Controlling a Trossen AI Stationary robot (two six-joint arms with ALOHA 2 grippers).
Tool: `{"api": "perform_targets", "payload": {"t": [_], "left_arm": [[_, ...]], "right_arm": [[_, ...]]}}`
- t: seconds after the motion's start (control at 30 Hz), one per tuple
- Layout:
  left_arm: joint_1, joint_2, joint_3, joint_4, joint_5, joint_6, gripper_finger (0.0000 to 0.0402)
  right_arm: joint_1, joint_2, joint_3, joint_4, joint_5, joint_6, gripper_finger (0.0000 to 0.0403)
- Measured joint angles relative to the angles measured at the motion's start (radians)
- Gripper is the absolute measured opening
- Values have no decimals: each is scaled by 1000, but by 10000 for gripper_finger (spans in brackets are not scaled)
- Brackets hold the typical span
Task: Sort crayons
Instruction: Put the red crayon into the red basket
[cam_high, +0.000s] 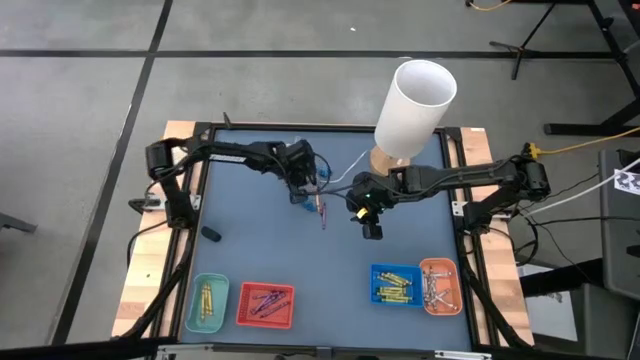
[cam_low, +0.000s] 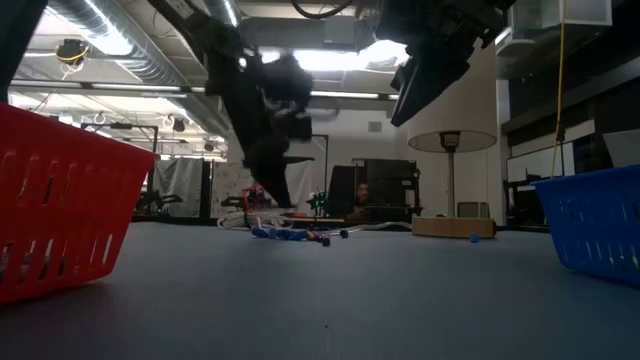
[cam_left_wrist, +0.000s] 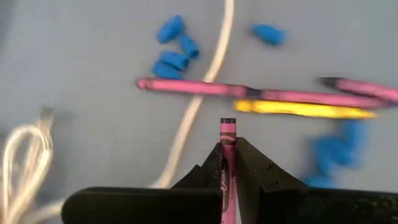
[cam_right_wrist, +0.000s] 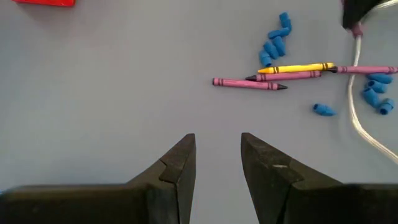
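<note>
Left pincer (cam_left_wrist: 227, 167) w/ thin pink crayon (cam_left_wrist: 227, 134)

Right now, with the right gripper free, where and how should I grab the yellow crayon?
Grip the yellow crayon mid-shaft, from straight above, jaws across its width. It lies flat against a pink crayon, so its free side suits one finger. The right gripper is open.

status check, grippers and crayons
Left gripper shut on pink crayon. Right gripper open, empty. Loose crayons beside white cable.
</note>
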Motion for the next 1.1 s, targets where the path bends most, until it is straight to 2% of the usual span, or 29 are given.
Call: {"api": "perform_targets", "payload": {"t": [0.27,0.43,0.57,0.7,0.87,1.1], "left_arm": [[-104,-172,0,-206,189,-288,2],[-261,-239,0,-263,256,-429,2],[-426,-250,0,-259,264,-520,2],[-595,-249,0,-240,218,-685,3],[-783,-249,1,-229,56,-921,4],[-973,-249,1,-228,-62,-1253,5]], "right_arm": [[-37,0,0,6,17,-18,127],[-82,0,0,7,18,-21,127],[-117,0,0,7,18,-21,127],[-147,0,0,9,18,-21,127],[-172,11,0,61,57,-29,127],[-170,71,1,207,59,-29,127]]}}
